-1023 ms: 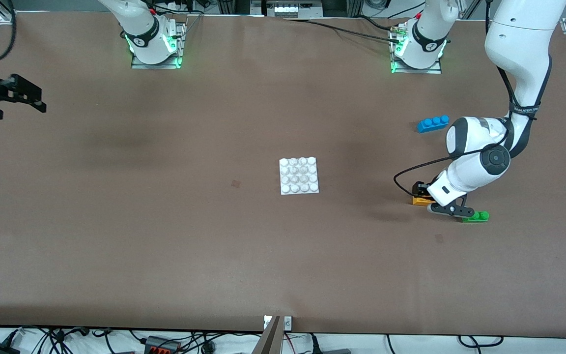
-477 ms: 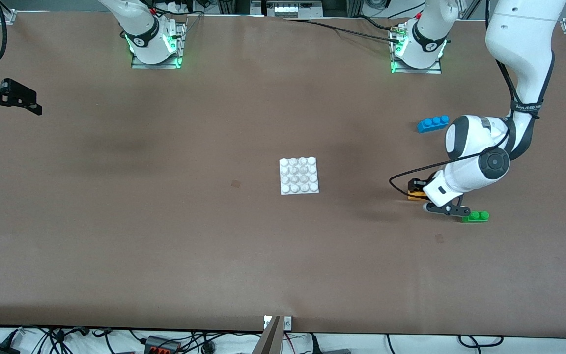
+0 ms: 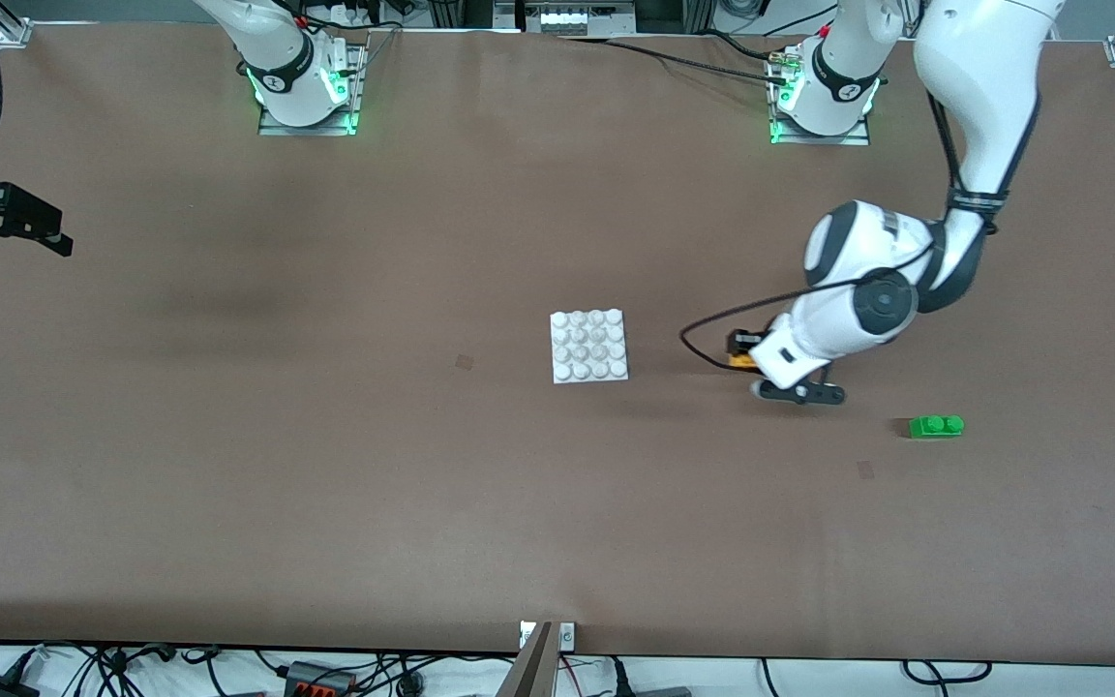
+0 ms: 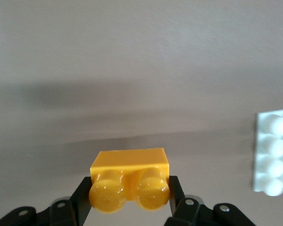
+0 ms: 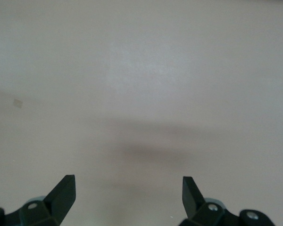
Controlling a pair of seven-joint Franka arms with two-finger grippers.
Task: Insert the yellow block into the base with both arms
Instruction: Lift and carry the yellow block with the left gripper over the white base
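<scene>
My left gripper (image 3: pixel 744 356) is shut on the yellow block (image 3: pixel 740 360) and holds it above the table, a short way from the base (image 3: pixel 589 346) toward the left arm's end. In the left wrist view the yellow block (image 4: pixel 129 181) sits between the black fingers (image 4: pixel 82 197) with its two studs facing the camera, and the base's edge (image 4: pixel 276 150) shows to one side. My right gripper (image 3: pixel 6 218) hangs open and empty over the table's edge at the right arm's end. Its view (image 5: pixel 129 188) shows only bare table.
A green two-stud brick (image 3: pixel 936 426) lies on the table toward the left arm's end, nearer to the front camera than the left gripper. The blue brick is hidden by the left arm. A black cable (image 3: pixel 712 334) loops beside the left wrist.
My left gripper has lifted the yellow block from beside the green brick and carried it toward the base. My right gripper has drifted slightly toward the table's edge.
</scene>
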